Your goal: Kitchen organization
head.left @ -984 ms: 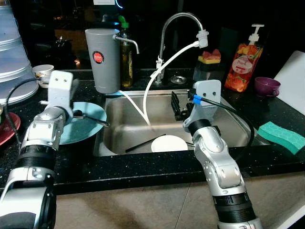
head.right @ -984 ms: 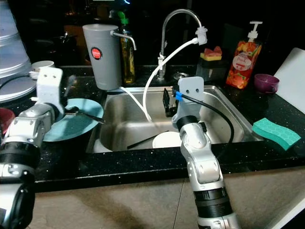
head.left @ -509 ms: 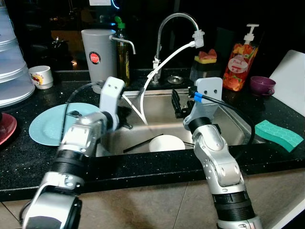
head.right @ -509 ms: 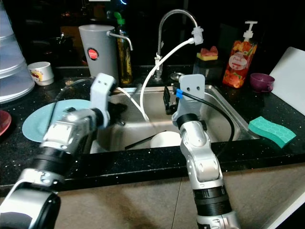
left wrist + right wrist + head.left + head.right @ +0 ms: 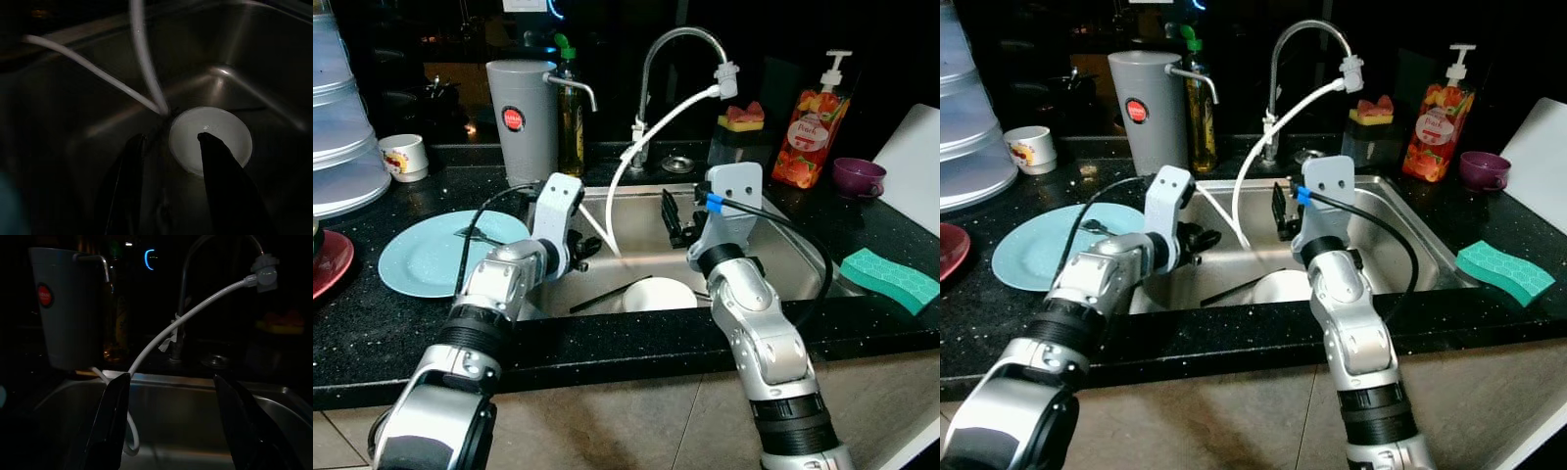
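A white bowl (image 5: 661,294) lies in the bottom of the steel sink (image 5: 793,257), with a thin black stick (image 5: 607,292) beside it. My left gripper (image 5: 581,245) reaches over the sink's left rim. In the left wrist view it (image 5: 171,138) stands open, apart from the bowl (image 5: 215,139) below it. My right gripper (image 5: 674,217) hovers open over the sink's middle, pointing at the back wall; its fingers (image 5: 115,416) hold nothing. A teal plate (image 5: 431,257) with a metal utensil (image 5: 478,235) on it rests on the counter to the left.
A white hose (image 5: 641,147) hangs from the faucet (image 5: 680,39) into the sink. A grey jug (image 5: 522,122), an oil bottle and a soap dispenser (image 5: 813,122) stand behind. A green sponge (image 5: 889,279), purple cup (image 5: 860,177) and white board lie right; a white cup (image 5: 401,157) and red plate left.
My left arm has swung right from above the teal plate to over the sink, leaving the utensil on the plate. The right arm has stayed put. The camera shifted slightly.
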`<state>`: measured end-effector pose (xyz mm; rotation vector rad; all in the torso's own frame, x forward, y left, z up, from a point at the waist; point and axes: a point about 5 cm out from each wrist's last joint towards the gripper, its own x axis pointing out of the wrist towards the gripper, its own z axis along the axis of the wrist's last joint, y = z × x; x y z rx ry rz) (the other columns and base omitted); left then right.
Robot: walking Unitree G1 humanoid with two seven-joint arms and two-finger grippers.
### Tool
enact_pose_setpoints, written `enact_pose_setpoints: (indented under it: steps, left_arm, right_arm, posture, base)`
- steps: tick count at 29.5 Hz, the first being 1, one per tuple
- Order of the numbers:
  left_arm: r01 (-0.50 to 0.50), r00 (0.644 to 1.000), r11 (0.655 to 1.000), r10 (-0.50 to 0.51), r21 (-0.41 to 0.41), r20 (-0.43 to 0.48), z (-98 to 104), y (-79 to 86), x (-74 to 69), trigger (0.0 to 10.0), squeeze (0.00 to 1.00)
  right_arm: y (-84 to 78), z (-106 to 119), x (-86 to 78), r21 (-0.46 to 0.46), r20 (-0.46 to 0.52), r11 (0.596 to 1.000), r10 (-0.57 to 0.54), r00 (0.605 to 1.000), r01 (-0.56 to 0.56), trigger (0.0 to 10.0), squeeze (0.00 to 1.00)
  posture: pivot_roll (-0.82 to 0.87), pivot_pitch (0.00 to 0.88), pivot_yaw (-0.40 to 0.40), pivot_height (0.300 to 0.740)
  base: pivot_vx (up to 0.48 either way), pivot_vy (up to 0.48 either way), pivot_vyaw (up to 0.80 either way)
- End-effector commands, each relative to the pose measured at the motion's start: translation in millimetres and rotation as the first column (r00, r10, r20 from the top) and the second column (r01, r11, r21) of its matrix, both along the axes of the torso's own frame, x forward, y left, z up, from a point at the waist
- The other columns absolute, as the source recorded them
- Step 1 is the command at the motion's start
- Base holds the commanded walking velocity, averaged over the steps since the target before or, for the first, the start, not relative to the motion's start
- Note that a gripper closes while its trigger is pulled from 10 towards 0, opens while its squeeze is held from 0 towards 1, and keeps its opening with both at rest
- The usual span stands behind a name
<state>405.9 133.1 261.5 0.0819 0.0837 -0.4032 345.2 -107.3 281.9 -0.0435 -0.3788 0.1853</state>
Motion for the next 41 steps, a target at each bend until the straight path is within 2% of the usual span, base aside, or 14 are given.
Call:
enact_pose_setpoints:
  steps: [1,3,4,6,7,8,12,16,21,25,26,35,41]
  left_arm:
    - [-0.054,0.998,0.998,0.054,-0.011,0.017,6.7,9.9,1.7,10.0,0.0]
    - [-0.199,0.98,0.976,0.199,-0.083,-0.016,10.6,32.5,4.3,10.0,0.0]
    - [-0.288,0.957,0.948,0.284,-0.135,-0.049,11.7,46.8,5.4,10.0,0.0]
    - [-0.401,0.916,0.892,0.387,-0.209,-0.105,12.0,66.5,5.6,10.0,0.0]
    - [-0.433,0.901,0.87,0.415,-0.234,-0.125,11.7,73.0,5.4,10.0,0.0]
    - [-0.433,0.901,0.87,0.415,-0.234,-0.125,11.7,73.0,5.4,10.0,0.0]
    - [-0.532,0.846,0.786,0.479,-0.313,-0.235,1.9,94.5,4.2,10.0,0.0]
    - [-0.547,0.836,0.766,0.476,-0.338,-0.274,-2.7,96.9,4.1,10.0,0.0]
    - [-0.572,0.816,0.701,0.431,-0.427,-0.386,-12.1,93.5,5.6,10.0,0.0]
    - [-0.575,0.813,0.679,0.411,-0.457,-0.412,-14.7,91.7,6.4,10.0,0.0]
    - [-0.586,0.804,0.661,0.408,-0.468,-0.432,-17.5,91.4,6.7,10.0,0.0]
    - [-0.613,0.784,0.63,0.415,-0.476,-0.461,-24.8,93.7,6.8,10.0,0.0]
    - [-0.647,0.756,0.599,0.419,-0.472,-0.503,-36.2,99.9,3.8,10.0,0.0]
  right_arm:
    - [1.8,-4.3,-0.7,-0.015,-0.016,1.0,0.024,1.0,-0.024,10.0,0.0]
    - [13.8,-4.0,-6.3,-0.057,-0.018,0.985,0.159,0.987,-0.16,10.0,0.0]
    - [22.1,-4.5,-11.5,-0.1,-0.02,0.965,0.243,0.97,-0.244,10.0,0.0]
    - [31.6,-6.0,-18.7,-0.152,-0.026,0.928,0.339,0.94,-0.339,10.0,0.0]
    - [34.0,-6.5,-20.7,-0.164,-0.027,0.918,0.362,0.932,-0.361,10.0,0.0]
    - [34.0,-6.5,-20.7,-0.164,-0.027,0.918,0.362,0.932,-0.361,10.0,0.0]
    - [40.5,-9.5,-26.4,-0.175,-0.041,0.886,0.429,0.902,-0.429,10.0,0.0]
    - [42.1,-8.3,-29.2,-0.168,-0.038,0.875,0.455,0.89,-0.454,10.0,0.0]
    - [41.4,-1.5,-39.0,-0.161,-0.01,0.842,0.521,0.854,-0.515,10.0,0.0]
    - [41.3,-0.5,-40.2,-0.162,-0.007,0.838,0.527,0.85,-0.521,10.0,0.0]
    - [41.3,0.4,-40.8,-0.162,-0.005,0.837,0.529,0.848,-0.523,10.0,0.0]
    - [42.9,4.6,-45.9,-0.152,0.005,0.833,0.539,0.842,-0.532,10.0,0.0]
    - [45.6,7.9,-55.8,-0.124,0.018,0.827,0.555,0.832,-0.549,10.0,0.0]
  posture:
    - [0.06,0.076,-0.008,0.74]
    - [0.07,0.082,-0.009,0.74]
    - [0.07,0.083,-0.011,0.74]
    - [0.07,0.086,-0.014,0.74]
    - [0.07,0.086,-0.014,0.74]
    - [0.07,0.086,-0.014,0.74]
    - [0.07,0.087,-0.017,0.74]
    - [0.07,0.095,-0.019,0.74]
    - [0.06,0.105,-0.015,0.74]
    - [0.06,0.105,-0.015,0.74]
    - [0.05,0.112,-0.015,0.74]
    - [0.04,0.142,-0.011,0.74]
    - [0.04,0.196,0.008,0.74]
  base:
    - [0.0,0.0,0.0]
    - [0.0,0.0,0.0]
    - [0.0,0.0,0.0]
    - [0.0,0.0,0.0]
    - [0.0,0.0,0.0]
    - [0.0,0.0,0.0]
    - [0.0,0.0,0.0]
    - [0.0,0.0,0.0]
    - [0.0,0.0,0.0]
    - [0.0,0.0,0.0]
    - [0.0,0.0,0.0]
    - [0.0,0.0,0.0]
    - [0.0,0.0,0.0]
